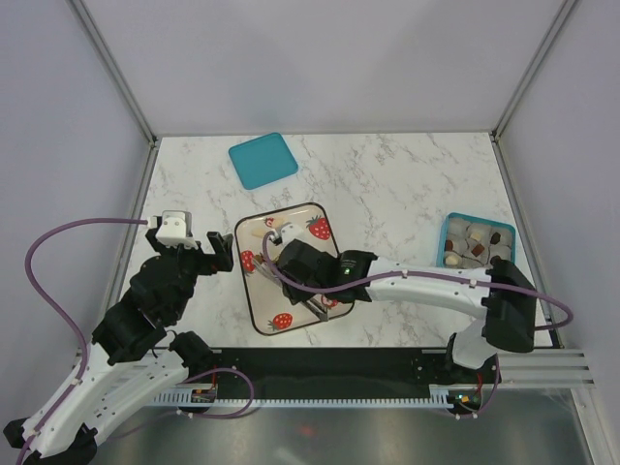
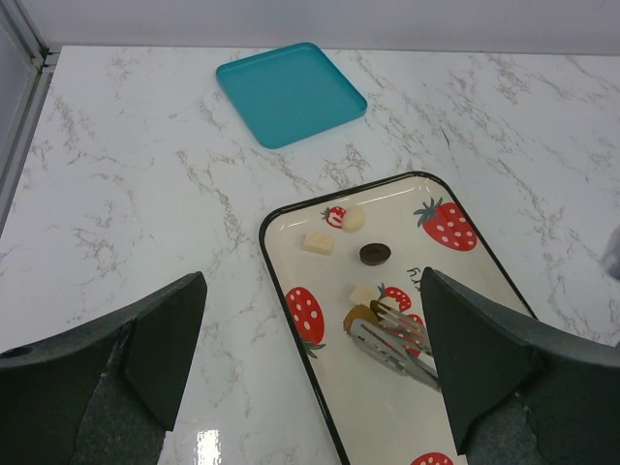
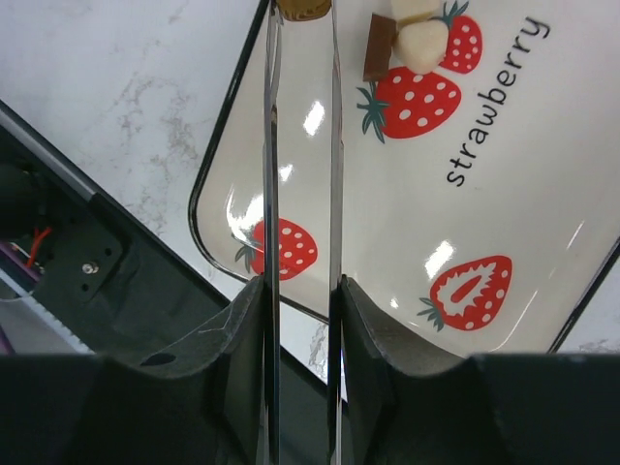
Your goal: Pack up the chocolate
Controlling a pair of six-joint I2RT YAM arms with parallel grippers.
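On tray (image 2: 392, 208), chocolates (image 2: 375, 254) beside tongs (image 2: 392, 349)

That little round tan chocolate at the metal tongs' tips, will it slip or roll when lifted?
Likely light: the small round tan chocolate looks tiny beside the strawberry-print tray. Its rounded edge against the smooth metal tongs may slip or twist. If dropped, it could roll on the glossy tray.

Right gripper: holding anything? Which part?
Right gripper holds metal tongs, pinching both blades well back from the tips, which straddle a tan chocolate. Left gripper holds nothing.
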